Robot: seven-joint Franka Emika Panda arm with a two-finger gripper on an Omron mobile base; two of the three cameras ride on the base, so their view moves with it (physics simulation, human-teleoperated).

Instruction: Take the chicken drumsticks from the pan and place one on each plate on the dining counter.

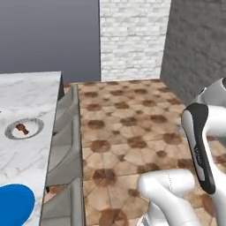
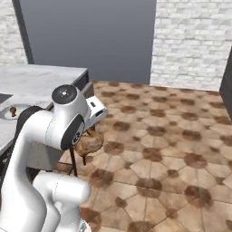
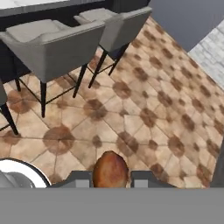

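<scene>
My gripper (image 3: 110, 180) is shut on a golden-brown chicken drumstick (image 3: 110, 168), which sits between the two fingertips. In the right base view the gripper (image 2: 89, 135) hangs over the tiled floor with that drumstick (image 2: 89, 143) below the hand, to the right of the dining counter (image 2: 41, 79). On the dining counter (image 1: 31, 95) a pale grey-white plate (image 1: 36, 124) holds another drumstick (image 1: 20, 129). The bright blue plate (image 1: 13, 205) lies bare at the counter's near end. The grey-white plate (image 2: 5, 116) and its drumstick (image 2: 12, 110) show at the far left. The pan is out of view.
Grey stools (image 1: 66, 145) line the counter's floor side, and two of them (image 3: 57, 43) stand just ahead of the hand. Brown tiled floor (image 1: 128, 132) spreads to the right. A white brick wall (image 1: 132, 39) and a dark grey wall (image 1: 198, 44) close the far side.
</scene>
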